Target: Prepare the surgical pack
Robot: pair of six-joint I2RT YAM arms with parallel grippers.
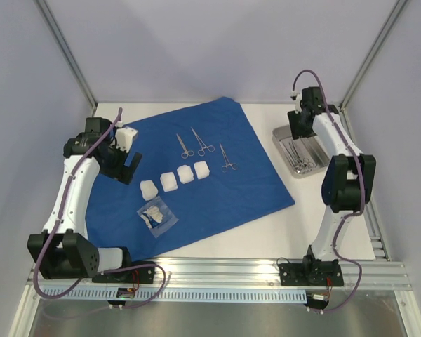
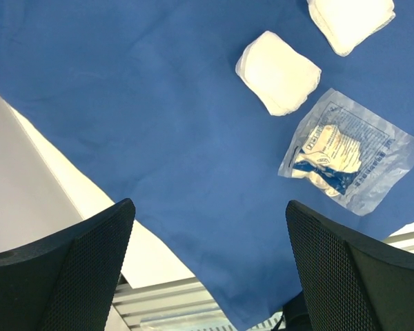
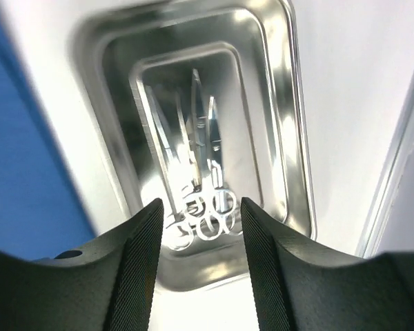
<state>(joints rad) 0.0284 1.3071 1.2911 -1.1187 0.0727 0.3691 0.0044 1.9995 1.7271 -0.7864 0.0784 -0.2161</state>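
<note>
The royal-blue drape (image 1: 196, 168) lies spread flat, carrying a clear pouch (image 1: 156, 216) of white-and-blue contents, four white gauze squares (image 1: 186, 174) and three scissor-like instruments (image 1: 204, 144). Beside its right edge the steel tray (image 3: 298, 138) holds several ring-handled instruments (image 3: 196, 158). The right gripper (image 3: 201, 207) hangs over them, jaws parted and empty, while the left gripper (image 2: 208, 214) gapes wide above the drape.

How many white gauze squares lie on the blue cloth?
4, in a slanted row on the blue cloth: the leftmost gauze square, then the second, third and fourth. The sealed packet's contents are unclear.
</note>
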